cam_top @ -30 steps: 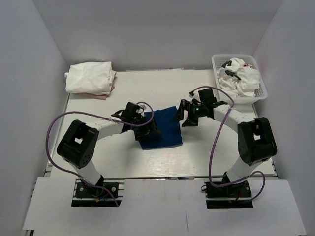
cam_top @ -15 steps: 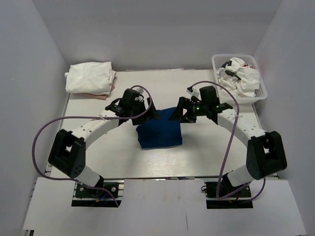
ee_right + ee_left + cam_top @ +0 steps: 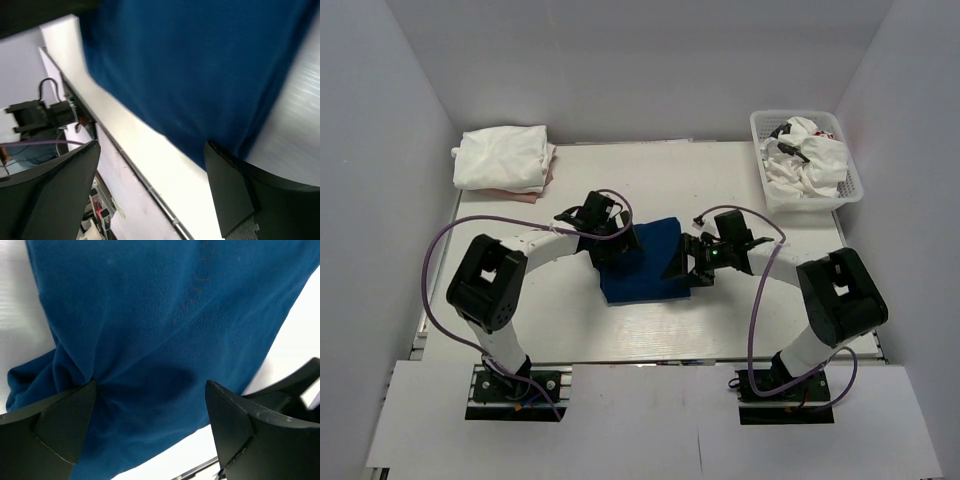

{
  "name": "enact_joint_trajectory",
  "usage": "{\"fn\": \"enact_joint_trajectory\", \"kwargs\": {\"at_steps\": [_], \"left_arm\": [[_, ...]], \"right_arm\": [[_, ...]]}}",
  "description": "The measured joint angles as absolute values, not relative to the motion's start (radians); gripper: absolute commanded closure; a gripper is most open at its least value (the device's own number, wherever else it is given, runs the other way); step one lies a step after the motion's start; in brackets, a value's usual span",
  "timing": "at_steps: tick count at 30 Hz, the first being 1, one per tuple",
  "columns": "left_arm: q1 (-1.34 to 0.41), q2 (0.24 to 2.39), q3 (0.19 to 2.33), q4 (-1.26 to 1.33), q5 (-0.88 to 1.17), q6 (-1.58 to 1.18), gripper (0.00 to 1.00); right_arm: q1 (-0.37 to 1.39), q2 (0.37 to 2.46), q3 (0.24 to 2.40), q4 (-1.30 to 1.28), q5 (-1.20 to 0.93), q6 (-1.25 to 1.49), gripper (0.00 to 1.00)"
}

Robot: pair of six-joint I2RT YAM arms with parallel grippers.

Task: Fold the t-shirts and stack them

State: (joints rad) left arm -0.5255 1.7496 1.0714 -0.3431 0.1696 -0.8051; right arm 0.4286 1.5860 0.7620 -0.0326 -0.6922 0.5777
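Navy t-shirt [image 3: 655, 275] I read as soft matt knit cloth, white t-shirts [image 3: 503, 158] matt creased cloth, basket [image 3: 815, 204] white plastic mesh, worktop [image 3: 570, 310] smooth, faintly glossy, left claw [image 3: 150, 390] matt black plastic

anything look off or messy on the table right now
Nothing is damaged or spilled. The navy t-shirt lies slightly askew mid-table, and the left wrist view shows one edge bunched into wrinkles, so the fold isn't flat. White tees sit crumpled and unfolded in the basket.
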Motion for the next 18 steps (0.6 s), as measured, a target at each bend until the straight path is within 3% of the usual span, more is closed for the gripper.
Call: {"fn": "enact_joint_trajectory", "kwargs": {"at_steps": [11,18], "left_arm": [[-0.515,1.730,1.106,-0.404,0.131,-0.816,0.00],[-0.514,1.627,1.266,-0.529,0.053,-0.775,0.00]], "right_arm": [[0.432,1.617,0.764,-0.021,-0.645,0.566,0.10],[0.432,1.415,0.861,-0.104,-0.581,0.530,0.10]]}}
